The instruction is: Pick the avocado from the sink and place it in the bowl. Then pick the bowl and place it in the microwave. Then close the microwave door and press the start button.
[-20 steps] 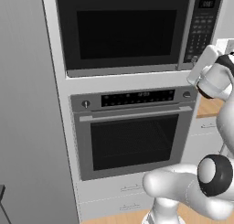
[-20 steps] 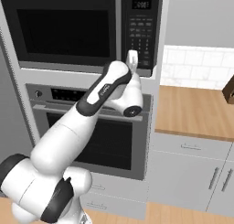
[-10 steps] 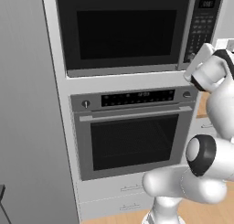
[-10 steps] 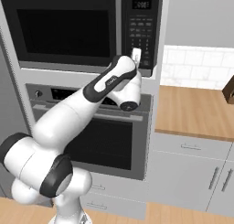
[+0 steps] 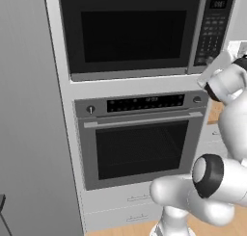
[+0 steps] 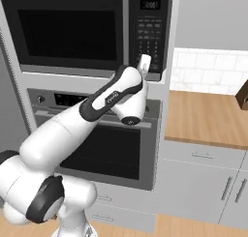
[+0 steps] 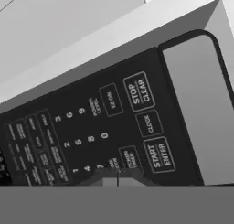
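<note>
The microwave (image 5: 140, 32) is a black built-in unit set into a pale cabinet column, directly above a steel-fronted oven (image 5: 140, 138). The microwave door (image 5: 130, 30), a wide black panel with a dark window, lies flush and closed. To its right runs the keypad strip (image 6: 149, 33) with a small display at the top; the hand view reads its buttons, among them START/ENTER (image 7: 159, 155) and STOP/CLEAR.

The gripper (image 6: 144, 63) is clenched with nothing in it, its tip at the lower end of the keypad; whether it touches is unclear.

Right of the column, a wooden surface (image 6: 208, 117) runs beneath white tiles. A dark object at its right edge is cut off.
</note>
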